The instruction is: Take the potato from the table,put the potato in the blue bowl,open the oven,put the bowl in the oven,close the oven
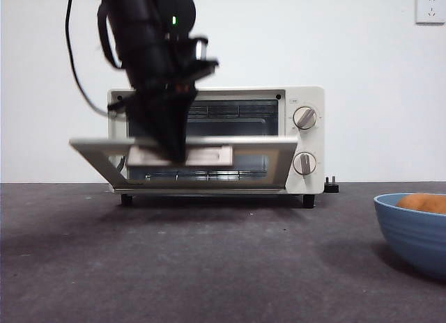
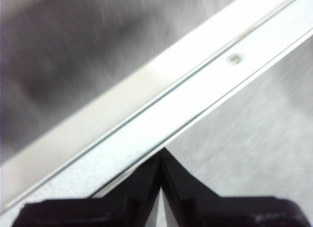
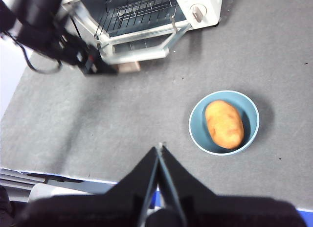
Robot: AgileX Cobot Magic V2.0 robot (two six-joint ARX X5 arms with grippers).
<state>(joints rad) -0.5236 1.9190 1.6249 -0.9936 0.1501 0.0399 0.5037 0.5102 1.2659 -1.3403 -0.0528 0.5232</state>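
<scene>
The oven (image 1: 310, 100) stands at the back of the table (image 1: 209, 267), its door (image 1: 268, 152) hanging about half open. My left gripper (image 1: 178, 156) is shut, and its tips press on the door's top edge (image 2: 146, 124) by the beige handle (image 1: 212, 156); nothing shows between the jaws. In the right wrist view the same left gripper (image 3: 95, 66) sits at the door's (image 3: 142, 46) outer edge. The potato (image 3: 224, 124) lies in the blue bowl (image 3: 195, 134), also at the front right (image 1: 411, 232). My right gripper (image 3: 160, 146) hovers high over the table, shut and empty.
A wire rack (image 3: 142, 11) shows inside the oven cavity. A wall socket (image 1: 430, 8) is on the white wall at the back right. The left arm's cable (image 1: 73, 65) hangs beside the oven's left side.
</scene>
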